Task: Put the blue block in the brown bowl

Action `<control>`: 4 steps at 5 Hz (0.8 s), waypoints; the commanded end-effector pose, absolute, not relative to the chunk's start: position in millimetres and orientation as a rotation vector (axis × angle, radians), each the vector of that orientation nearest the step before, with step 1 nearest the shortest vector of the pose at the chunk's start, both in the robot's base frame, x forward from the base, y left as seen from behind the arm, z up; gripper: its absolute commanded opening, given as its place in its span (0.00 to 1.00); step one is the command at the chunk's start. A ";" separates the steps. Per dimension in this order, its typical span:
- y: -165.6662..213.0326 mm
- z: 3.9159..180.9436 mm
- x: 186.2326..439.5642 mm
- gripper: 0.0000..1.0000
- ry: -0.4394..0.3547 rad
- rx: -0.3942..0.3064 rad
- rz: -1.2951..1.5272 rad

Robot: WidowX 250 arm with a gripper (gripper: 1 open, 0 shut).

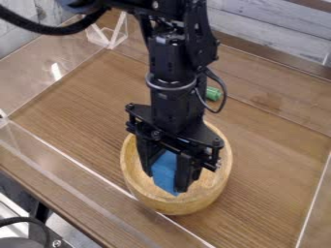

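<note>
You can see a large part of the blue block (165,175), the rest tucked behind the dark fingers (189,170) of the gripper (169,177), so where the pads actually meet it is out of your sight. The brown bowl (207,190) shows you its near rim and right side, while its floor and far rim sit behind the arm (176,58). You can't tell whether the block touches the bowl's bottom. Up top, the arm runs off the frame's edge. Something green (207,94) peeks from behind the arm's right side, too hidden to identify.
</note>
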State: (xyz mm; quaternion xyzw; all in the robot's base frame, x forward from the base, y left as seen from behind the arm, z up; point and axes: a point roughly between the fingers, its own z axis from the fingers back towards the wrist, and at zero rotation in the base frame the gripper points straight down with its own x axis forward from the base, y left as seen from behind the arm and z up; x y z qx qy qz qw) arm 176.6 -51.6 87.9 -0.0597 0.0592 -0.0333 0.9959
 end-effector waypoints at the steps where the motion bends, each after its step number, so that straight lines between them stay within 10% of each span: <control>1: -52.8 91.8 180.6 0.00 0.096 -0.119 -0.078; 4: -52.7 90.2 180.9 0.00 0.101 -0.120 -0.080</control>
